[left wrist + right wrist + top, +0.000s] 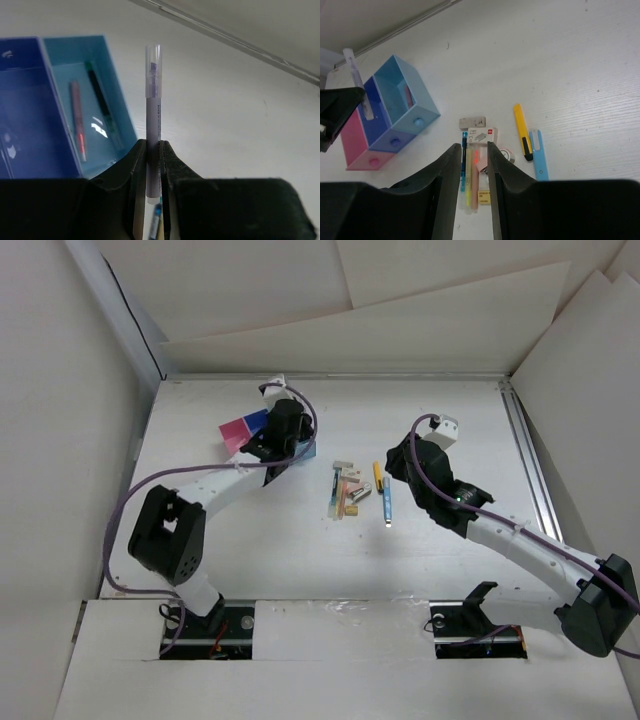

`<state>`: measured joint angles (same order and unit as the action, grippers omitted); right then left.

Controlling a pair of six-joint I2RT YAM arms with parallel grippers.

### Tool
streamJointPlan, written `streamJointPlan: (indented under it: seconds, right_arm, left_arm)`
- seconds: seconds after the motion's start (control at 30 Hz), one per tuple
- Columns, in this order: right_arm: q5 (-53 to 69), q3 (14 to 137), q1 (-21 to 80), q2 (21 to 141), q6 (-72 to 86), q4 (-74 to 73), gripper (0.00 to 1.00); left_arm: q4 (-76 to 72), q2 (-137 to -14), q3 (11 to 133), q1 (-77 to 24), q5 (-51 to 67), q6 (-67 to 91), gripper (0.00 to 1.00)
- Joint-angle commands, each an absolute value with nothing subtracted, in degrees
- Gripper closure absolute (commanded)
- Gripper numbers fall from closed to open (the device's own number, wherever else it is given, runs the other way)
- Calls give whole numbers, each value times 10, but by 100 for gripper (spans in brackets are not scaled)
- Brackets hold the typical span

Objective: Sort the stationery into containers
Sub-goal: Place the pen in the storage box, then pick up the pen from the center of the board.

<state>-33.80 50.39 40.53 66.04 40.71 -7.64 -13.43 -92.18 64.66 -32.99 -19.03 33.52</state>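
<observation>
My left gripper (153,146) is shut on a pale grey pen (153,100) with a clear cap, held upright beside the light blue tray (116,95). That tray holds a reddish pen (77,120) and a dark green pen (100,105). The dark blue tray (25,115) adjoins it. In the top view the left gripper (282,432) hangs over the joined trays (240,428). My right gripper (473,155) is open and empty above a blue pen (464,160), a yellow pen (468,175) and a tan pen (476,175). A beige eraser (472,122) lies beyond them.
A small white staples box (481,135), a tape roll (507,154), a yellow cutter (522,131), blue snips (538,155) and a small yellow block (483,196) lie around the pens. The pink tray (356,147) is the outermost one. White walls enclose the table (450,410).
</observation>
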Motion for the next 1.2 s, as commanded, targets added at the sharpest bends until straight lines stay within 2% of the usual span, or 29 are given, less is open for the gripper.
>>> streamJointPlan:
  seconds: [0.0, 0.23, 0.33, 0.4, 0.53, 0.63, 0.83, 0.93, 1.17]
  right_arm:
    - [-337, 512, 409, 661, 399, -54, 66]
    - [-337, 512, 414, 656, 399, -54, 66]
    - [-337, 512, 414, 656, 399, -54, 66]
    - [-337, 512, 414, 656, 399, -54, 66]
    - [-337, 512, 414, 656, 399, -54, 66]
    - [-337, 512, 414, 656, 399, -54, 66]
    - [-343, 512, 414, 656, 399, -54, 66]
    - [-343, 512, 414, 656, 399, -54, 66]
    - [-343, 512, 414, 662, 399, -54, 66]
  left_arm:
    - [-125, -963, 683, -291, -194, 359, 95]
    - [-101, -1023, 736, -262, -192, 373, 92]
    - [-90, -1036, 743, -262, -207, 380, 82]
    - [-101, -1036, 735, -262, -207, 381, 68]
    - [-117, -1006, 708, -262, -207, 375, 62]
    - [-137, -977, 666, -282, -207, 351, 62]
    - [-160, -925, 541, -401, -188, 329, 73]
    - [-160, -918, 489, -452, -181, 329, 73]
    - [-171, -909, 436, -464, -142, 342, 77]
